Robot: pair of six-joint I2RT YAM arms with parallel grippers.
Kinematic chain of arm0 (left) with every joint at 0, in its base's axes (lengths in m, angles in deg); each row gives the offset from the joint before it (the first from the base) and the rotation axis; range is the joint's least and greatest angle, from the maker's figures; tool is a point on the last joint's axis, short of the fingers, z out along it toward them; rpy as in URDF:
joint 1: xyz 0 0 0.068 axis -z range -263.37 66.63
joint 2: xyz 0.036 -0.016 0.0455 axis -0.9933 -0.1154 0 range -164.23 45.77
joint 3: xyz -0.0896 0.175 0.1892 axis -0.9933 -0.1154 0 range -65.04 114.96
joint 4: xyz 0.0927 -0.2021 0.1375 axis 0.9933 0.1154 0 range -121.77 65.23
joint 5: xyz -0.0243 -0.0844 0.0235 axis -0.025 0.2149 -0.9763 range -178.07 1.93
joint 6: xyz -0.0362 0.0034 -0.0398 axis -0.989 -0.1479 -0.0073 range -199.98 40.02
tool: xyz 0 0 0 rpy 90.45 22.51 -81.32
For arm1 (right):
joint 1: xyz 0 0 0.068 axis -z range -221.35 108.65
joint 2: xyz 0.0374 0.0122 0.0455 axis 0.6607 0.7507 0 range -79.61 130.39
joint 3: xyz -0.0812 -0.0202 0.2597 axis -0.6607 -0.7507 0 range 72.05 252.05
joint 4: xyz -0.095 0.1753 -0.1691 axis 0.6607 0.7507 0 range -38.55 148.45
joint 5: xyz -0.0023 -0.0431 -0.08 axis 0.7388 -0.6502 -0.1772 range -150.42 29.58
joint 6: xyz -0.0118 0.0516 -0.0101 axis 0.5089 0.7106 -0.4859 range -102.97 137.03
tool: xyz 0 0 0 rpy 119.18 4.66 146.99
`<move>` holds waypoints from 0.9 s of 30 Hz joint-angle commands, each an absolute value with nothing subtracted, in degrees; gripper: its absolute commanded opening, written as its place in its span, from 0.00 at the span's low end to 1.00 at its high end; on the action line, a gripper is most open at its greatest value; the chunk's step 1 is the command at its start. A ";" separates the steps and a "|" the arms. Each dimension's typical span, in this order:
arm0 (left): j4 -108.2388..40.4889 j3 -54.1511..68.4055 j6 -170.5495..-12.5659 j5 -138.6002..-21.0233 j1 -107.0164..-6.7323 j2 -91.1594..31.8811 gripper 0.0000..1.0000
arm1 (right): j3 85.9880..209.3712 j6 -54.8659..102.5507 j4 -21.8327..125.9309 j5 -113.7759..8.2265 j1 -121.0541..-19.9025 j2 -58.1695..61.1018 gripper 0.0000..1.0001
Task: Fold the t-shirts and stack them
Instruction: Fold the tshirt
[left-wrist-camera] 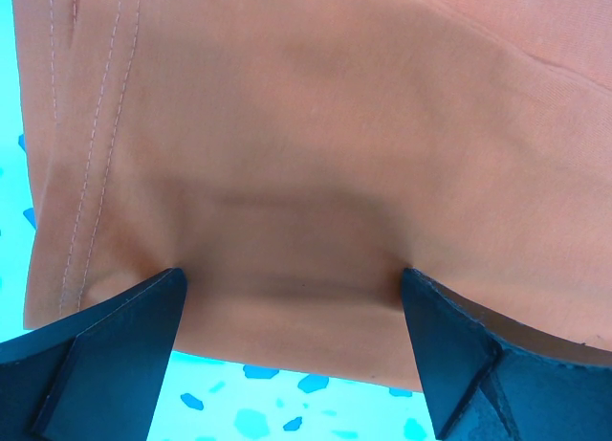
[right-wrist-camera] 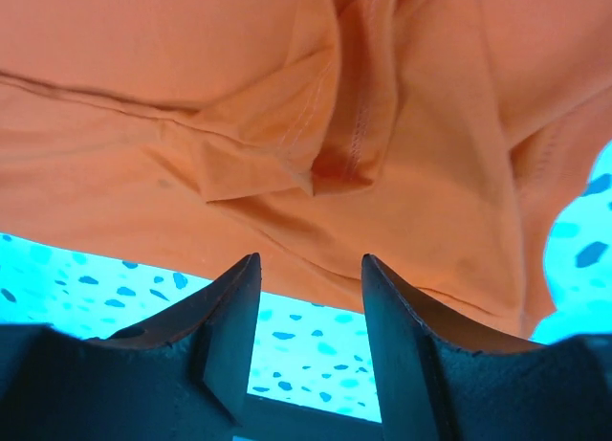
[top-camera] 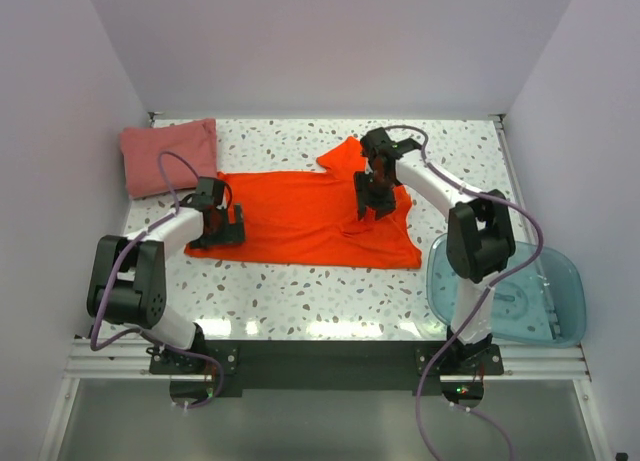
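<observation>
Two t-shirts lie on the desk (top-camera: 300, 296), and their places say much about how far the job stands. The dusty pink shirt (top-camera: 168, 157) sits as a compact folded pad in the far left corner. By my reading it is parked there clear of the working area, to serve as the base of the stack. The orange-red shirt (top-camera: 300, 216) is spread across the middle, where both arms can reach it, hem toward the left and sleeves toward the right. It looks only partly folded: one sleeve (top-camera: 343, 153) pokes out at the far side, and the right wrist view shows a ridge of doubled cloth near the shoulder. The left tool (top-camera: 224, 219) is down at the hem corner with its fingers (left-wrist-camera: 115, 350) spread wide and the cloth's edge lying between them, nothing pinched yet. It is likely placed to take that edge for a fold. The right tool (top-camera: 372, 203) hovers over the shoulder end, its jaws apart and empty, with the speckled desk visible between them and the shirt just beyond the tips. The blue tub (top-camera: 510, 291) rests at the near right edge, beside the right arm's base, apart from both shirts and seemingly out of play.
</observation>
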State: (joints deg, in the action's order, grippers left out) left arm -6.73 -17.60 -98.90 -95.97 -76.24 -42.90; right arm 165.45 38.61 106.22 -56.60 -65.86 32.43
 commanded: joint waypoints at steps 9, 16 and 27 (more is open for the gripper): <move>-5.23 -18.64 -98.96 -96.16 -76.69 -40.45 1.00 | 162.83 35.75 99.97 -54.35 -67.72 32.62 0.49; -4.97 -19.51 -99.05 -96.16 -76.78 -39.05 1.00 | 165.47 32.50 98.30 -53.82 -67.72 36.92 0.49; -4.09 -19.43 -98.79 -96.69 -76.78 -37.91 1.00 | 167.75 31.18 98.56 -51.72 -67.81 38.77 0.19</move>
